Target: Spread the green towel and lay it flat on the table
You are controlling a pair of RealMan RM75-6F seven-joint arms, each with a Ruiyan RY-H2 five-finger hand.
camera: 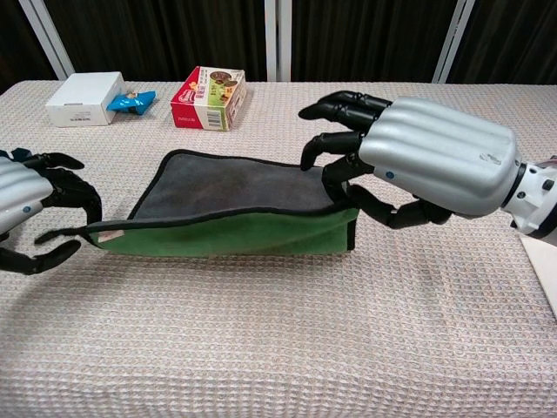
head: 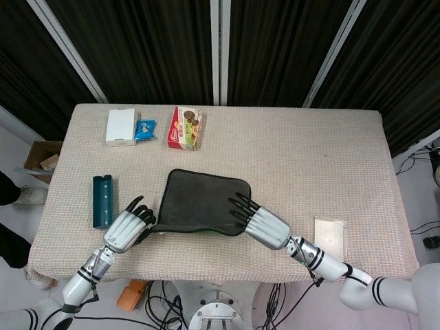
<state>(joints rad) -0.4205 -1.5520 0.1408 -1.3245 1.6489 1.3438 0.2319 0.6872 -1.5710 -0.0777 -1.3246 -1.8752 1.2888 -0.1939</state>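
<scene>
The green towel (head: 201, 203) lies mostly spread at the table's middle, its dark grey side up. Its far part rests flat, while the near edge (camera: 235, 237) is lifted a little and shows the green side. My left hand (head: 126, 230) is open at the near-left corner; in the chest view this left hand (camera: 30, 209) has the towel's hem running between thumb and fingers. My right hand (head: 265, 226) grips the near-right corner, and the chest view shows the right hand (camera: 431, 165) with fingers on top of the cloth and the thumb under it.
At the back left stand a white box (head: 121, 126), a blue packet (head: 145, 128) and a red biscuit box (head: 185, 127). A teal case (head: 102, 201) lies left of the towel. A pale card (head: 331, 237) sits near the front right edge.
</scene>
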